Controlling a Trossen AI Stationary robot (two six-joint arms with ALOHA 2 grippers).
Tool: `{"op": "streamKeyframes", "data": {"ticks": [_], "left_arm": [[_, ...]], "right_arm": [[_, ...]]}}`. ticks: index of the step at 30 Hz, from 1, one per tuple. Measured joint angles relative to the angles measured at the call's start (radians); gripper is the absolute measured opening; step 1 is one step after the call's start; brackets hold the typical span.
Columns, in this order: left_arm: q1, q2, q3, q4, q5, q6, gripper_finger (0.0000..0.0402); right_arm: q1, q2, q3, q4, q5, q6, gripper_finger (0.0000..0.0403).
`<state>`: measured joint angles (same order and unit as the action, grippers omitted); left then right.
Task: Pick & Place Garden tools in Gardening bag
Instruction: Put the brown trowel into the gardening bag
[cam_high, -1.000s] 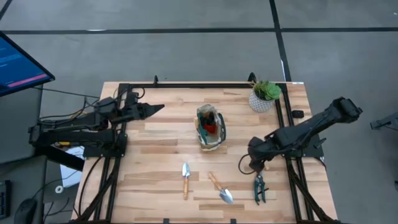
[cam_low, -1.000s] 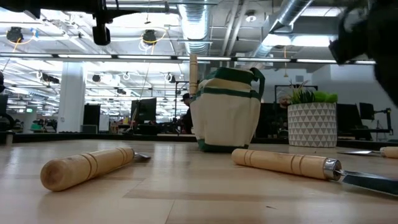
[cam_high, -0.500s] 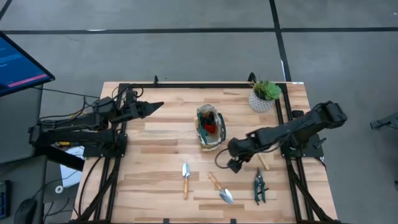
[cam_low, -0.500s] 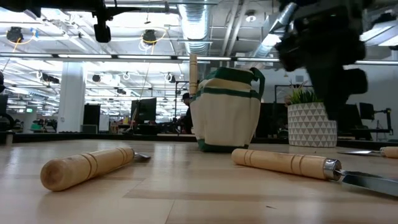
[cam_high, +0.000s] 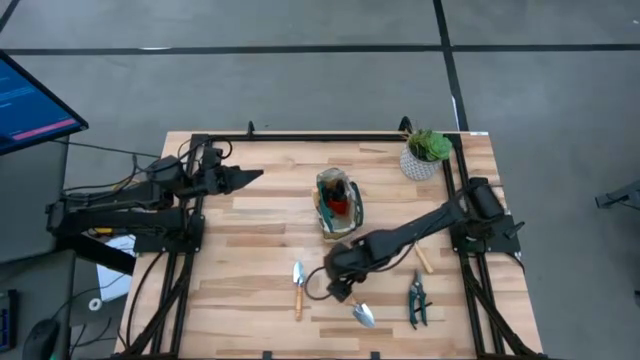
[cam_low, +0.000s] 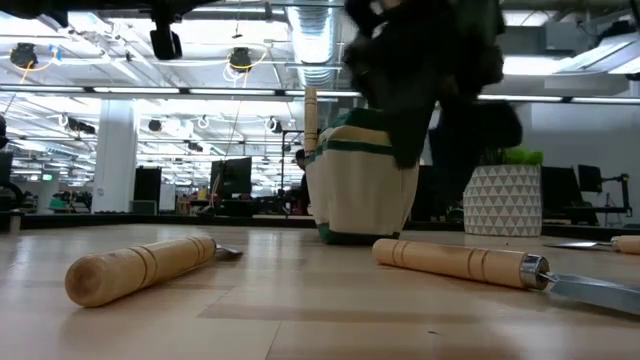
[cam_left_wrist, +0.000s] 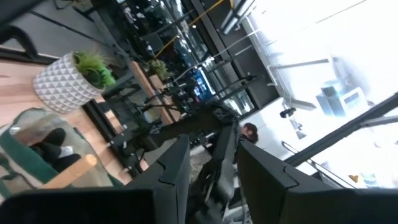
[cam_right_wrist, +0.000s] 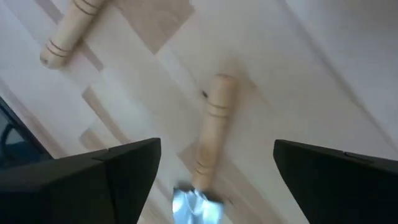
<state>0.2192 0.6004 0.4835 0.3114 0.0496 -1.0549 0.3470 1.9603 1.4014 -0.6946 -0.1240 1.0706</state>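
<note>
Reaching in from the right edge of the high view, the right arm stretches toward the lower middle of the wooden table (cam_high: 250, 230), and its right claw (cam_high: 338, 288) hangs with fingers spread wide and empty over the wooden handle of a hand trowel (cam_high: 356, 304) that lies in the lower centre. In the right wrist view that trowel's handle (cam_right_wrist: 211, 127) runs between the two dark fingers (cam_right_wrist: 112, 180) without touching either. A second trowel (cam_high: 298, 286) lies just to the left of the first, and green-handled pruning shears (cam_high: 416, 300) lie at lower right, with another wooden handle (cam_high: 424, 259) just above them. The beige gardening bag (cam_high: 338, 205) with dark green trim stands at the centre, a red-and-black item showing inside it. A potted plant (cam_high: 425, 153) sits in the upper right corner. The left claw (cam_high: 250, 176) hovers at upper left, its fingers a little apart, holding nothing.
</note>
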Motion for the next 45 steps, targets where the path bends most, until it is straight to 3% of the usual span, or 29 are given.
{"op": "streamKeyframes", "data": {"ticks": [7,16,21,31,38,45], "left_arm": [[0.004,-0.025,0.000,0.004,0.001,0.001,0.0102],[0.004,-0.029,0.000,0.006,0.003,0.003,0.0102],[0.004,-0.031,0.000,0.009,0.003,0.003,0.0102],[0.004,-0.031,0.000,0.011,0.003,0.003,0.0102],[0.004,-0.031,0.000,0.012,0.003,0.003,0.0102],[0.004,-0.031,0.000,0.021,0.003,0.001,0.0102]], "right_arm": [[0.007,0.139,0.118,-0.013,-0.010,0.000,0.0304],[0.022,0.197,0.140,-0.096,-0.008,-0.003,0.0299],[0.032,0.200,0.138,-0.119,0.000,-0.008,0.0246],[0.027,0.201,0.134,-0.150,0.003,-0.111,0.0057],[0.008,0.155,0.125,-0.192,0.082,-0.203,0.0052],[-0.033,-0.073,0.129,-0.242,0.299,-0.306,0.0052]]}}
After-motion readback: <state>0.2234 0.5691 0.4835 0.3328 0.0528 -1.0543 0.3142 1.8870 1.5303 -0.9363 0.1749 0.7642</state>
